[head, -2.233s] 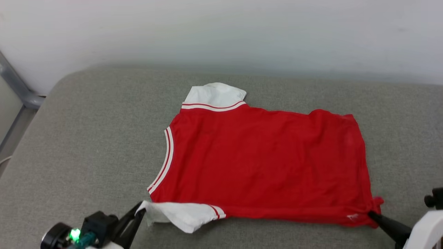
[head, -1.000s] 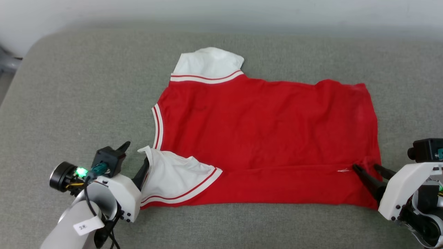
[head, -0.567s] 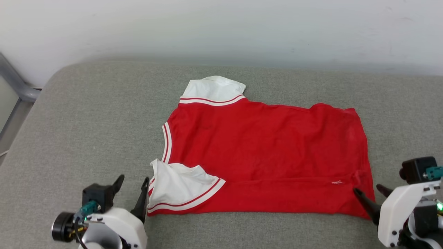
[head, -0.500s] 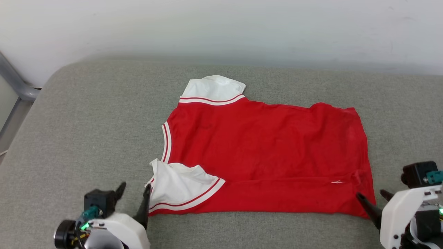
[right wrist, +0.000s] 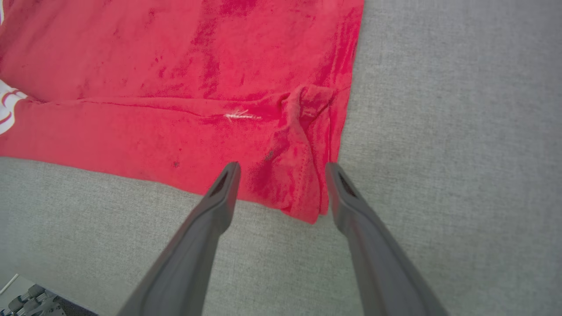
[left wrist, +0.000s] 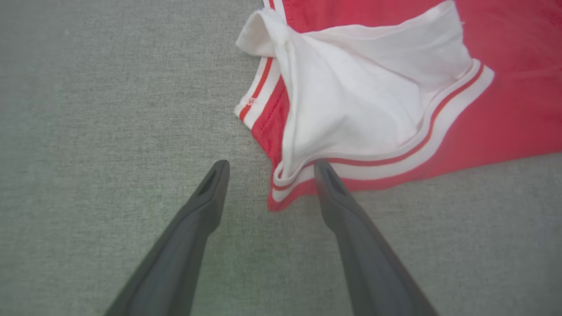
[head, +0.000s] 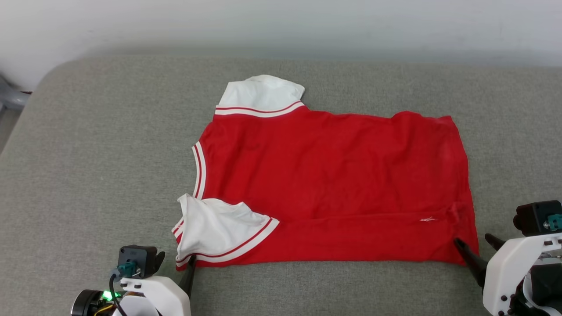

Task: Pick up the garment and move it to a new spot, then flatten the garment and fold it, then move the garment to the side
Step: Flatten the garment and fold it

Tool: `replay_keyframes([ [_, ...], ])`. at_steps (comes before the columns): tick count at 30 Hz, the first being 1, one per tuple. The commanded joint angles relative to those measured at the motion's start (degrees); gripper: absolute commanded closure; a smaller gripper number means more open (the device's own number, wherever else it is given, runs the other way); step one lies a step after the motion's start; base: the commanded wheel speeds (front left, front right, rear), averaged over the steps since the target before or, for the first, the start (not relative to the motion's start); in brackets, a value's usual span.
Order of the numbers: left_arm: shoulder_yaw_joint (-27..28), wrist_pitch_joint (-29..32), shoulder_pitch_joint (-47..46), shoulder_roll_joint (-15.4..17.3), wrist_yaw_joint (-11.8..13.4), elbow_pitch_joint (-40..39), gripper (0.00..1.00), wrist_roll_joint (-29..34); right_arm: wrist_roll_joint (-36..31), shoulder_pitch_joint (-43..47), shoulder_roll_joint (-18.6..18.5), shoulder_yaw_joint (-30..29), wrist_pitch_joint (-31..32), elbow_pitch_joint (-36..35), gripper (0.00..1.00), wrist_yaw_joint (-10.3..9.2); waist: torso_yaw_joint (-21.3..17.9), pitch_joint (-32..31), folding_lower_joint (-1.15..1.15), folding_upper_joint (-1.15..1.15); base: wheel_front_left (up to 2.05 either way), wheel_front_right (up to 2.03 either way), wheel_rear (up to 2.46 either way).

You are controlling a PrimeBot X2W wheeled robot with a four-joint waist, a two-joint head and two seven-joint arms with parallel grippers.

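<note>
Grey cushion [head: 109, 153] carries everything; pale wall [head: 281, 22] beyond it.

Shirt [head: 333, 175]: red, spread flat on the cushion, plain side up. It lies ahead of both sets of jaws and spans the gap between them, collar end toward the left jaws, hem end toward the right jaws.

Far sleeve [head: 259, 93]: white with striped trim, flat, on the side of the shirt away from both jaws.

Near sleeve [head: 215, 228]: white, turned in over the red body, rumpled, just ahead of the left jaws.

A long crease runs along the near edge of the shirt, from the near sleeve toward the hem.

Left jaws: wide open, nothing held. In the left wrist view the shirt's near shoulder corner sits between the two fingertips [left wrist: 206, 197]. The inner tip overlaps the striped trim; contact cannot be judged.

Right jaws: wide open, nothing held. In the right wrist view the fingertips [right wrist: 221, 193] straddle the near hem corner, which is bunched into a small pucker just ahead of them.

Small white thread mark [right wrist: 241, 116] on the crease, ahead of the right jaws and slightly to their left.
</note>
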Motion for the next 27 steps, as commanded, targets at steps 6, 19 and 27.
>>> replay_keyframes([
  [6,-0.7,1.1,-2.3,-0.4,0.7,4.4,0.0,0.7,-0.4,-1.3,-0.4,0.1,0.0,-0.6,0.0,-0.05,-0.9,2.8,0.0,0.0,0.0,0.0,0.0],
  [19,-1.9,3.5,-2.2,-1.9,0.0,7.7,1.0,-1.4,-2.7,-0.5,-2.3,0.6,-0.6,0.5,0.0,-0.04,0.3,2.2,0.0,0.0,0.0,0.0,0.0],
  [27,-1.0,-1.1,-1.6,-1.8,-0.6,1.5,1.0,-1.1,-5.2,0.1,-2.2,0.9,0.0,4.7,0.0,-0.05,2.3,0.5,0.0,0.0,0.0,0.0,0.0],
])
